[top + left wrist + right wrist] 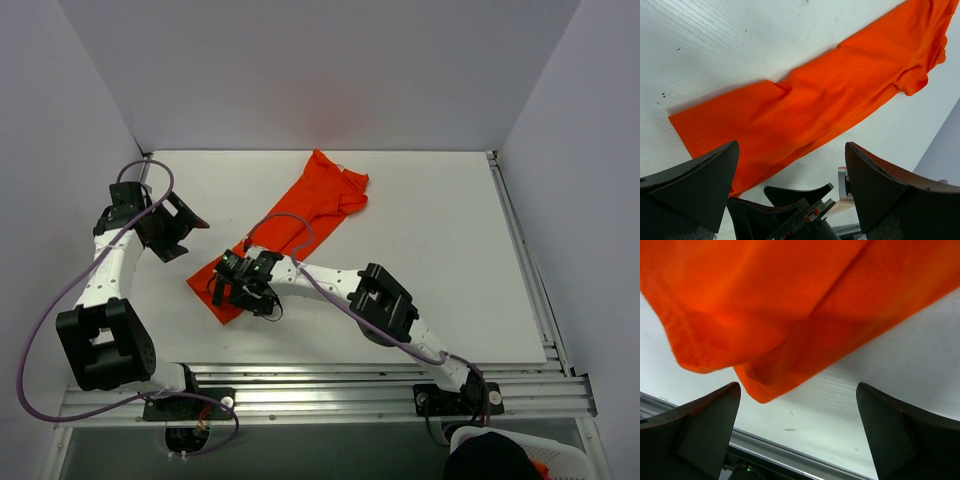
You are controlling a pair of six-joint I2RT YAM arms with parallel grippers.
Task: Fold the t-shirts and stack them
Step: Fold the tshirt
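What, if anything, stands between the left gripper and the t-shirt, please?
Nothing visible does. Only bare table lies between the open left gripper and the long edge of the t-shirt. The right gripper, also open, sits at the t-shirt's near end, so that corner is occupied.

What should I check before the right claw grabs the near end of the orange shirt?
1. Is the right claw open and empty: ok.
2. Is the hem corner of the t-shirt between its fingers: ok in the wrist view.
3. Is it low enough to catch both layers: cannot tell.
4. Is the left claw open and empty: ok.
5. Is the left claw on the cloth to help: not ok, it hangs over bare table beside the shirt.
6. Does the shirt lie as a long flat strip: ok.
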